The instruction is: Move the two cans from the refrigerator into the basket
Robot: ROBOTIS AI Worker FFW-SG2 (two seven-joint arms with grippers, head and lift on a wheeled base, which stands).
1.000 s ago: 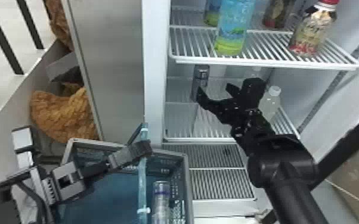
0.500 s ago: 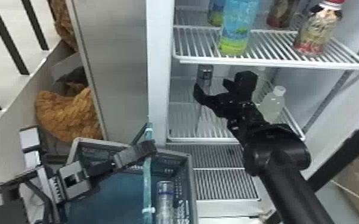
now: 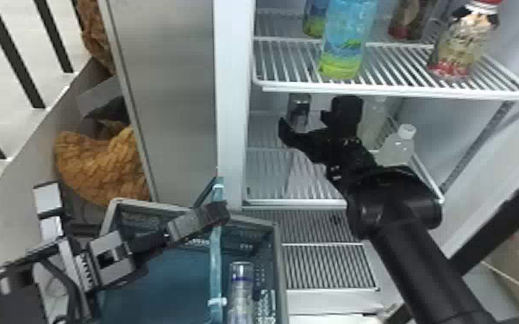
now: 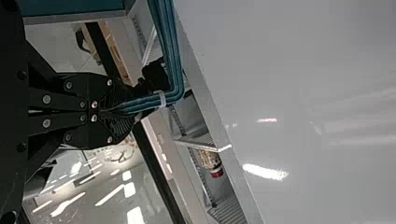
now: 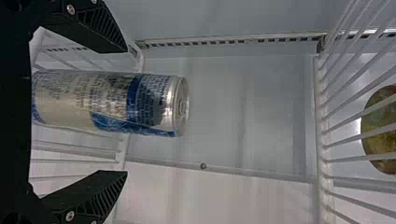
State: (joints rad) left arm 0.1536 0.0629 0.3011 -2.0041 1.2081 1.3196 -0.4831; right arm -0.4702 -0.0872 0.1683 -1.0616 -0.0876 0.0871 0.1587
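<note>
Right gripper [image 3: 304, 124]: fingers apart, one on each side of a silver-and-blue can [image 5: 107, 102], with a gap to each in my right wrist view. The can stands upright on the lower shelf [image 3: 267, 172] of the refrigerator, its top facing the upper shelf [image 3: 383, 88].

Left gripper [image 3: 222, 211]: fingers clamped on the handle [image 4: 172, 60] of the basket [image 3: 281, 275], at the handle's bend.

Change against the earlier frames: my right gripper has moved leftward and deeper into the refrigerator. Its left finger, which overlapped the can's lower part in the head view, now lies to the can's left. The can has kept its place on the shelf; my left gripper is still at the handle. The head view itself has shifted slightly.

In the way: the upper shelf sits over the can and my right gripper. On the right, a white-capped bottle [image 3: 396, 146] and a pale bottle [image 3: 375, 118] stand near my right gripper and arm. The handle rises across the basket, just beside a second can [image 3: 241, 297] inside it.

Farther up: a blue-green bottle [image 3: 347, 43] and a red-capped bottle [image 3: 463, 43] on the upper shelf, others behind them.
</note>
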